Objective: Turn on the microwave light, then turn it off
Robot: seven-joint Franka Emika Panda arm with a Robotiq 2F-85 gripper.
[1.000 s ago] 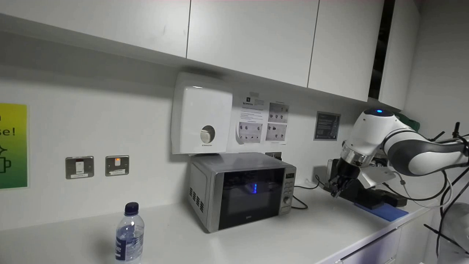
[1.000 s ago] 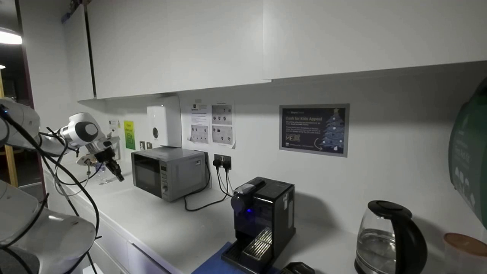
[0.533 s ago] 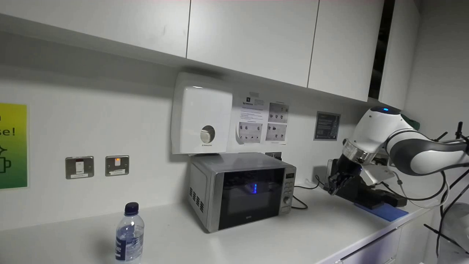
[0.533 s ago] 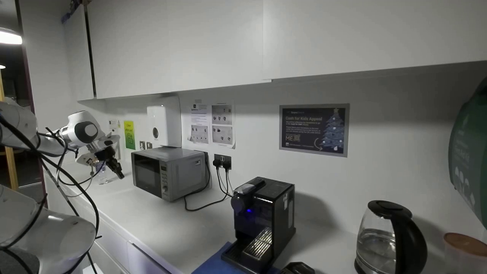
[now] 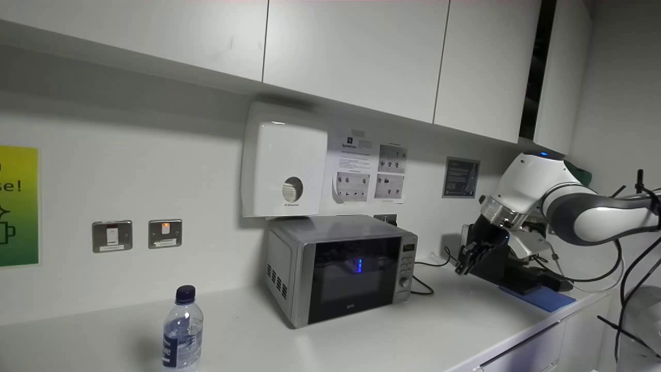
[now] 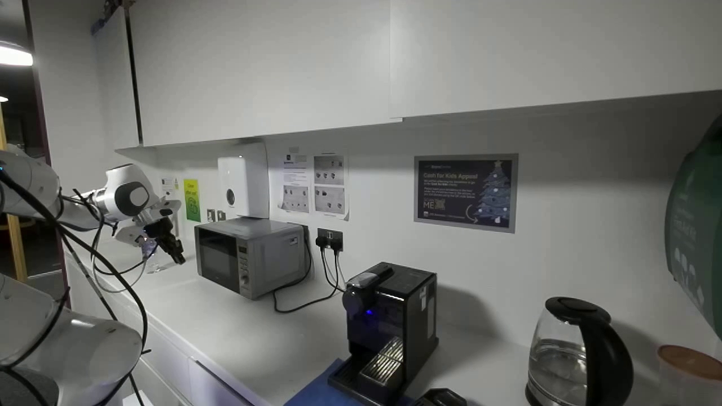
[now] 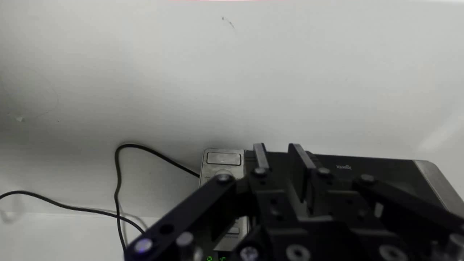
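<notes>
Silver-grey box-shaped microwave [image 5: 341, 271] w/ dark glass door [image 5: 356, 284] sits on the glossy white counter [image 5: 248, 336] nr the back edge, in both exterior views; door closed, small blue marks [image 5: 359, 266] on the glass. Narrow silver control strip [image 5: 405, 268] runs down beside the door; wrist view, upside down, catches lit green digits [image 7: 215, 259], cut off, can't read 'em. Black two-finger gripper [image 7: 278, 152] hangs tilted above the counter, out in front of & apart from the microwave, twd the front edge; fingers [image 7: 261, 156] released, narrow gap btwn them. White-and-grey robot arm [image 5: 594, 219] reaches in over the front edge. Thin black cable [image 7: 118, 174] loops on the counter nr the back edge, just beside the microwave. White wall box [image 5: 289, 160] w/ round window hangs just above the microwave's rear, printed paper sheets [image 5: 391, 186] next to it. Twd one end of the counter a clear plastic bottle [image 5: 183, 336] w/ dark-blue cap stands upright, apart from the microwave; two steel switch plates [image 5: 112, 236] on the wall [image 5: 129, 181] above the back edge, one w/ orange light [image 5: 165, 225]. Twd the opp. end, black boxy coffee machine [image 6: 389, 327] w/ its front on a flat blue mat [image 6: 316, 386] by the front edge; glass kettle [image 6: 558, 361] w/ black lid & handle, plus tub [image 6: 688, 375] w/ orange-brown lid, nearer the back edge.
</notes>
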